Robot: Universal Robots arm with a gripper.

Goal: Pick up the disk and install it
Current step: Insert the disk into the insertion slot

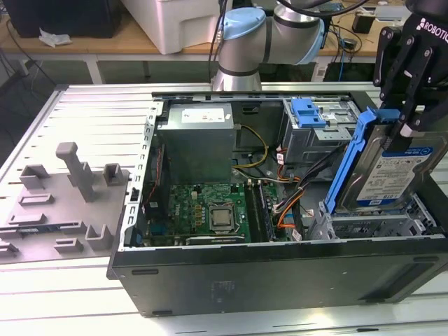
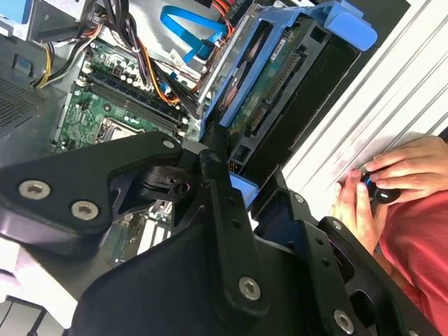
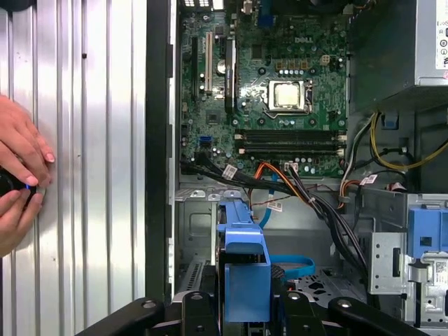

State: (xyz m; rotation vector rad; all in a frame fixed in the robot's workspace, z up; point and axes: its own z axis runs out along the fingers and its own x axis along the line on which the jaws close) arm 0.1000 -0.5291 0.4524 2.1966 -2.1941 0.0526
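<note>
Tool: the tool (image 1: 407,124) hangs over the open computer case's (image 1: 280,269) corner at the exterior view's right, its black fingers (image 1: 392,66) pressed together on the disk's upper edge.
Disk: the disk (image 1: 395,171) is held off the bench (image 1: 84,115), standing steeply on edge with its white-and-blue label facing the exterior camera. The long blue strip (image 1: 350,157) of its carrier runs up the side towards the exterior view's left.
Disk's lower end: it dips behind the rim of the grey drive bay (image 1: 371,227) inside the case. Whether it touches the bay cannot be told.
First wrist view: the blue carrier (image 3: 243,262) shows end-on between the fingers, above the bay.
Second wrist view: the disk's (image 2: 280,91) circuit-board side and connector edge show.
Case interior: green motherboard (image 1: 210,213), grey power supply box (image 1: 194,140), and a small blue latch (image 1: 308,112) on a metal cage, well apart from the disk.
Bench: a grey moulded fixture (image 1: 70,189) lies near the case on the exterior view's left.
Person: a hand (image 3: 17,164) rests on the bench beside the case, holding a small dark object.
</note>
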